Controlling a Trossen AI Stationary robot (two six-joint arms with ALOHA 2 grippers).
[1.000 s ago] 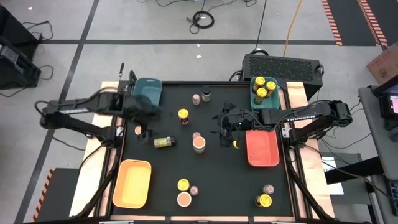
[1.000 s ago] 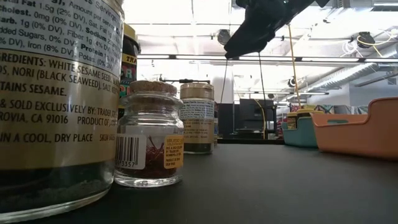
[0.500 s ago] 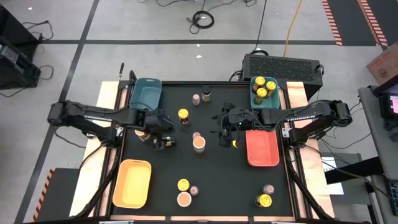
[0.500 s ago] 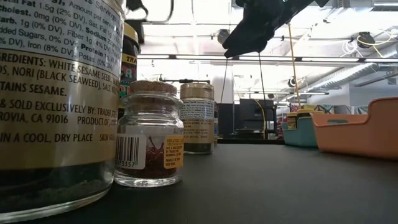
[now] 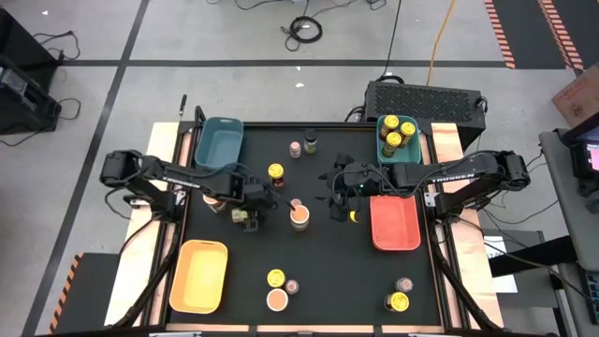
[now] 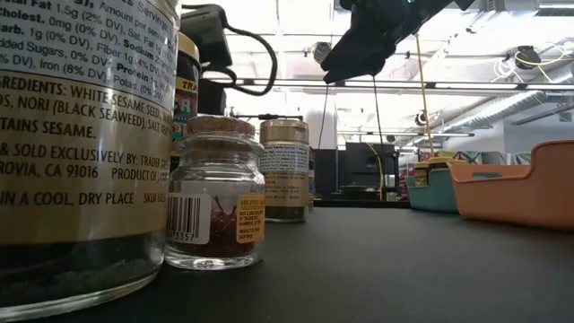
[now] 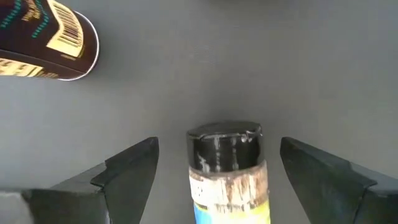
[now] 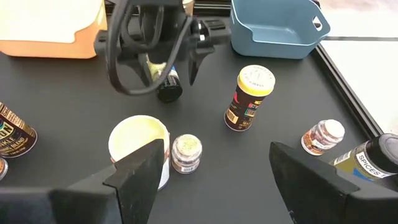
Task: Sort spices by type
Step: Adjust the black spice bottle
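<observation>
Near edge: you have a yellow-lidded jar (image 5: 275,278), a tiny pinkish-lidded jar (image 5: 291,285) and a tan-lidded jar (image 5: 277,300) clustered at the front of the worktop (image 5: 328,271); another yellow-lidded jar (image 5: 398,302) and a small jar (image 5: 403,284) sit toward the front right corner.
Front left: your yellow tray (image 5: 199,274) lies along the left edge, with bare black surface between it and the front cluster.
Left gripper (image 5: 249,212): your fingers (image 7: 127,171) are released and spread wide, straddling a dark-lidded jar (image 7: 227,171) that lies on its side; a gap shows on both sides of the jar, so nothing is gripped.
Middle: a tan-lidded jar (image 5: 299,216) with a tiny jar (image 5: 296,202) touching or just beside it stands just right of your left gripper; a yellow-lidded jar (image 5: 275,172) stands just behind it. Room here is tight.
Right gripper (image 5: 343,198): your fingers (image 8: 140,177) are released, holding nothing, hovering right of centre beside the red tray (image 5: 394,223).
Far edge: two small jars (image 5: 302,146) stand near the back rail; the blue tray (image 5: 220,142) is at the back left, and the teal tray (image 5: 384,145) at the back right holds three yellow-lidded jars (image 5: 397,132).
Open room: the stretch between the front cluster and the red tray is bare.
</observation>
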